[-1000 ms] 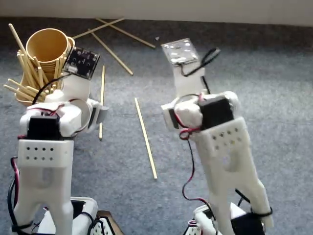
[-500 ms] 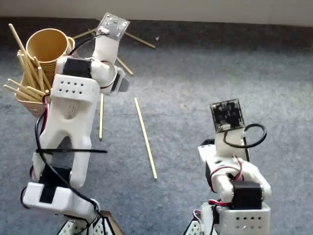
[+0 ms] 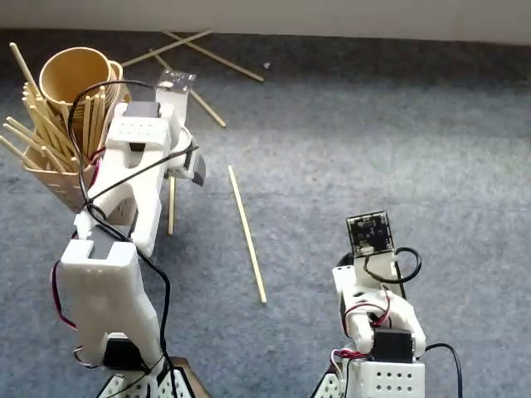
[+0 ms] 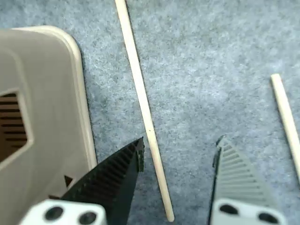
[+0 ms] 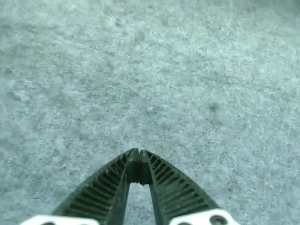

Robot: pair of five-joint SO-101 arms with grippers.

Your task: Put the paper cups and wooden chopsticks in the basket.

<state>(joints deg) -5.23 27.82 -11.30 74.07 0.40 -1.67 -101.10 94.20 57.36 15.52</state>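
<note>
A grey carpeted bench [image 3: 398,124] is seen, with 2 white arms mounted at its near edge. The left arm [image 3: 124,215] is stretched out alongside the beige slotted plastic basket [image 3: 51,176]. The right arm [image 3: 375,332] is folded back, well apart from the basket. Stacked tan paper cups [image 3: 76,73] are held inside the basket, and many thin wooden chopsticks are stood around them.

The left hand [image 4: 179,145] is held wide open with nothing in it, just beside the basket's wall. 1 loose wooden chopstick [image 4: 143,112] is lying between its fingers, close to the black one; whether it is touched cannot be told. The right hand [image 5: 136,161] is closed tip to tip on nothing, over bare carpet far from the basket.

1 long chopstick [image 3: 247,234] is left in the open, well apart from the basket, and 3 crossed chopsticks [image 3: 211,56] are scattered just beyond the basket.

Each chopstick is judged light, stiff and smooth, so it is likely to roll or swing if pinched near an end. A grip about mid-length is advised, with both fingers pressed down into the carpet pile on either side.
</note>
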